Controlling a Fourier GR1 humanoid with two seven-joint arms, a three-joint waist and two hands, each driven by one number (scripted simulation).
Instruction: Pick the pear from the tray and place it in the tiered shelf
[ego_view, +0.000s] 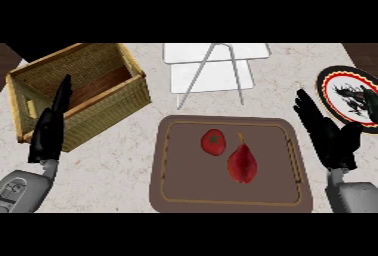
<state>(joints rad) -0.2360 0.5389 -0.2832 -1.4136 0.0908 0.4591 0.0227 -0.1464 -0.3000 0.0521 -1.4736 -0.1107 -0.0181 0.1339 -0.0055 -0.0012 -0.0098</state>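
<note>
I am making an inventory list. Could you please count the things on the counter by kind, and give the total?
Fruit on the tray: 2 (pear, tomato)
Tray: 1
Wicker basket: 1
White tiered shelf: 1
Patterned plate: 1
Total: 6

- A wicker basket (81, 92) stands open-topped at the far left corner of the surface (118, 165).
- A round plate (353, 97) with a dark figure and red-and-black rim lies at the right edge.
- A small red tomato (213, 142) lies near the surface's middle.
</note>
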